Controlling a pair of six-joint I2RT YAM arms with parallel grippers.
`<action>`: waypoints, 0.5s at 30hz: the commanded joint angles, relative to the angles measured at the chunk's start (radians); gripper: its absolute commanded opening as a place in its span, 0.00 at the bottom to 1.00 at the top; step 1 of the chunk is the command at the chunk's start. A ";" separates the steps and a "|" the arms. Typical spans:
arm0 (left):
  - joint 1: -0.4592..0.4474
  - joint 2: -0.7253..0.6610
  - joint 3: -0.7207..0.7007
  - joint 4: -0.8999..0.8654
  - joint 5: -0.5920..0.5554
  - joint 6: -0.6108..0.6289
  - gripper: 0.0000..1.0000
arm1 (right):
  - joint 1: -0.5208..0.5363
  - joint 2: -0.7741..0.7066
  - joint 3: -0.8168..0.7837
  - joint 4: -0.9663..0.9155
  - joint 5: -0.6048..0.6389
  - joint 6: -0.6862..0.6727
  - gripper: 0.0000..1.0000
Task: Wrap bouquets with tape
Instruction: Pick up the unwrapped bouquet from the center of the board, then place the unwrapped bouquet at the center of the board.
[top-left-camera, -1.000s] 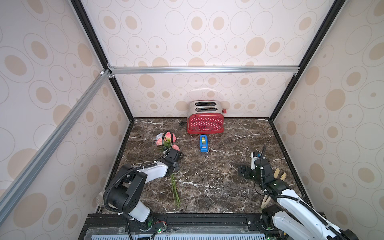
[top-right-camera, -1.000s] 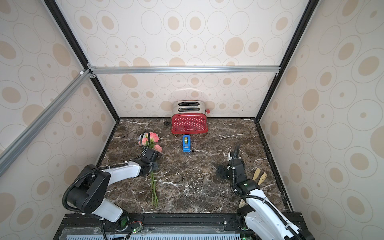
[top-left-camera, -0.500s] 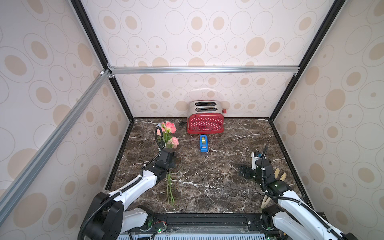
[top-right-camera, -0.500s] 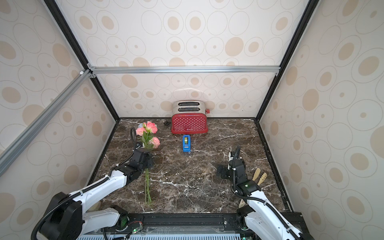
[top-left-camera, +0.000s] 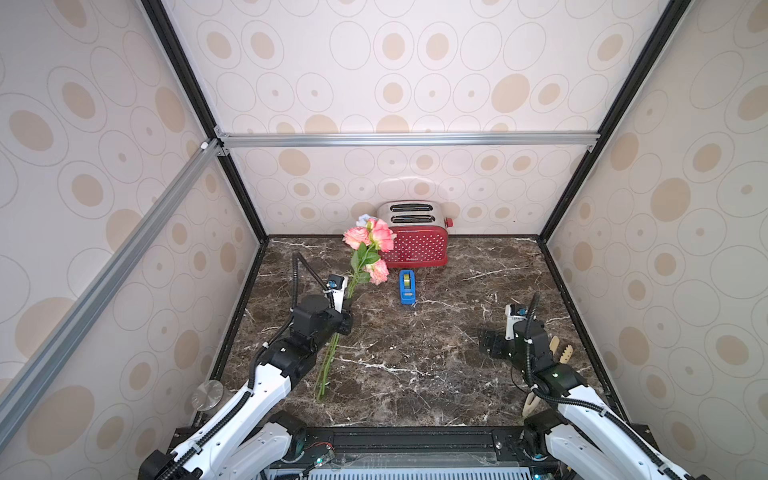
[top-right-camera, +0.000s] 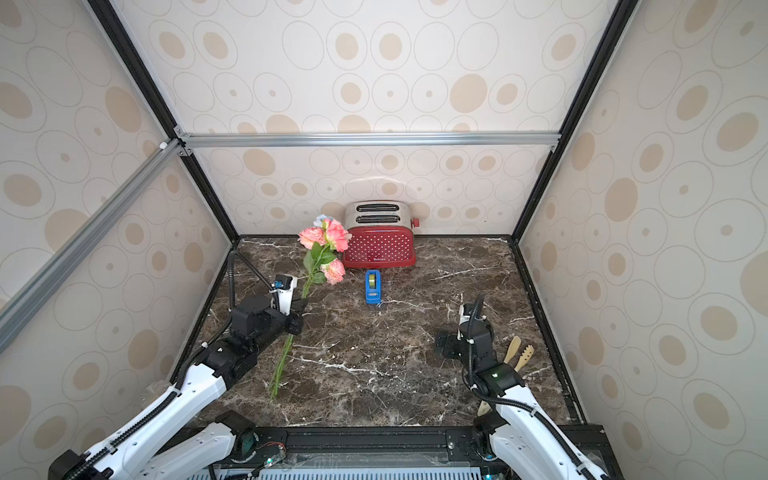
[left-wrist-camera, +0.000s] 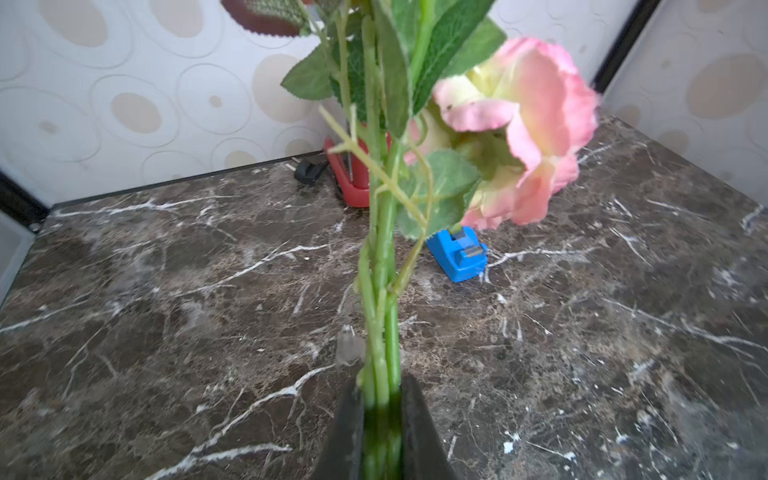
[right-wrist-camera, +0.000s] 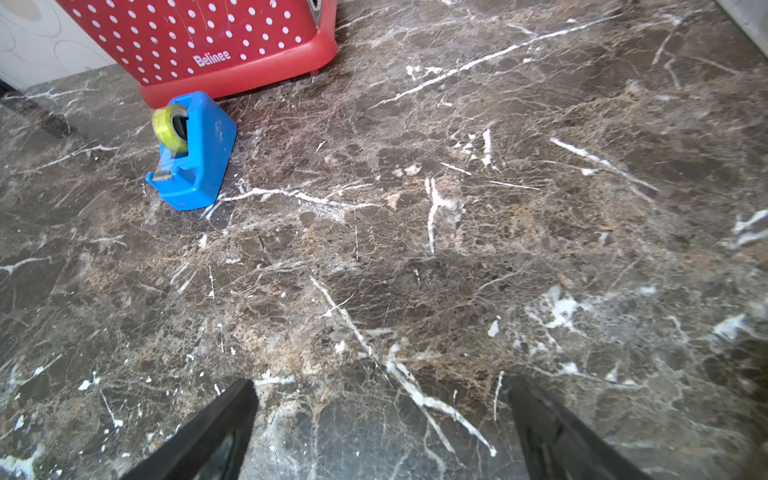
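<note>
The bouquets are one bunch (top-left-camera: 369, 240) of pink-peach blooms, green leaves and long stems, standing tilted left of the middle in both top views (top-right-camera: 324, 239). My left gripper (top-left-camera: 347, 311) is shut on the stems partway up. The left wrist view shows its two dark fingers pinching the green stems (left-wrist-camera: 380, 316) at the gripper (left-wrist-camera: 380, 390). The tape (top-left-camera: 407, 286) is a yellowish roll in a blue dispenser in front of the toaster, also seen in the right wrist view as the tape (right-wrist-camera: 193, 153). My right gripper (top-left-camera: 488, 343) is open and empty low over the table at the right (right-wrist-camera: 380, 386).
A red polka-dot toaster (top-left-camera: 415, 246) stands against the back wall, just behind the blooms. Wooden utensils (top-left-camera: 561, 353) lie by the right wall beside my right arm. A silver disc (top-left-camera: 209, 395) sits at the near left. The marble table (top-left-camera: 415, 353) is walled on three sides.
My left arm has lifted the bouquet from lying on the table to standing tilted, blooms now high by the toaster. The right arm has barely moved.
</note>
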 joint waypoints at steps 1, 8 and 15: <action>-0.017 0.049 0.084 0.023 0.139 0.151 0.00 | 0.007 -0.041 0.008 -0.065 0.064 0.032 0.97; -0.105 0.199 0.167 0.071 0.264 0.269 0.00 | 0.006 -0.113 0.112 -0.307 0.248 0.125 0.97; -0.214 0.381 0.255 0.089 0.314 0.481 0.00 | 0.006 -0.168 0.240 -0.506 0.340 0.182 0.97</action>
